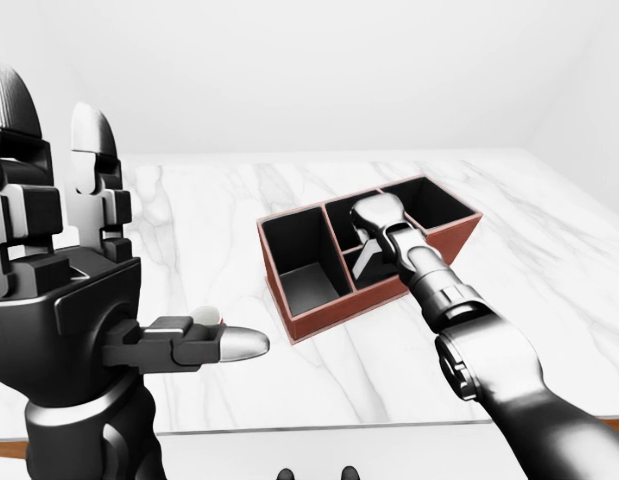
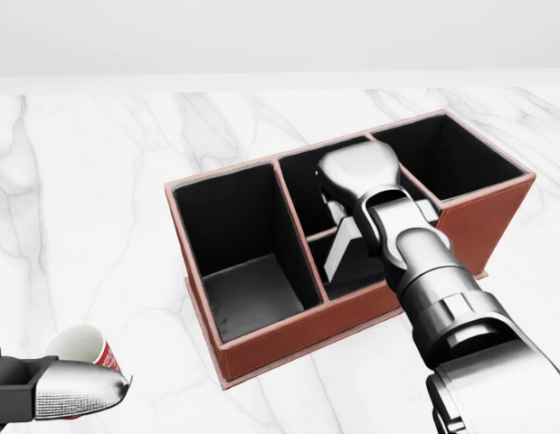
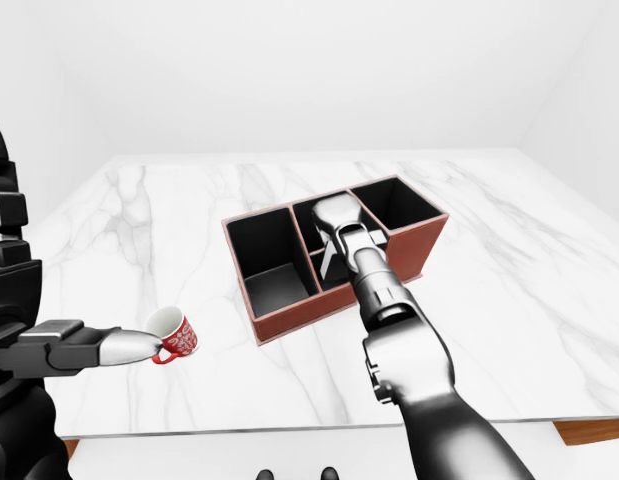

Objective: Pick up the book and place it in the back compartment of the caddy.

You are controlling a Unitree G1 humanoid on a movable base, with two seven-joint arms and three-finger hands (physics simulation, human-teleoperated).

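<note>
The brown caddy [image 2: 261,348] with black compartments stands on the white marble table [image 2: 99,181], at the middle of the head view. My right hand [image 2: 356,181] reaches down over its middle compartments, back of the hand up, fingers hidden beneath it. A thin pale slab, apparently the book [image 2: 338,255], slants down from under the hand into the middle compartment nearer the view's bottom. I cannot tell whether the fingers hold it. My left hand [image 1: 139,290] is raised at the left of the left-eye view, open and empty, far from the caddy.
A red-and-white mug [image 3: 174,333] stands on the table left of the caddy, just beyond my left thumb tip. The table's near edge [image 3: 289,432] runs along the bottom of the right-eye view. White walls stand behind the table.
</note>
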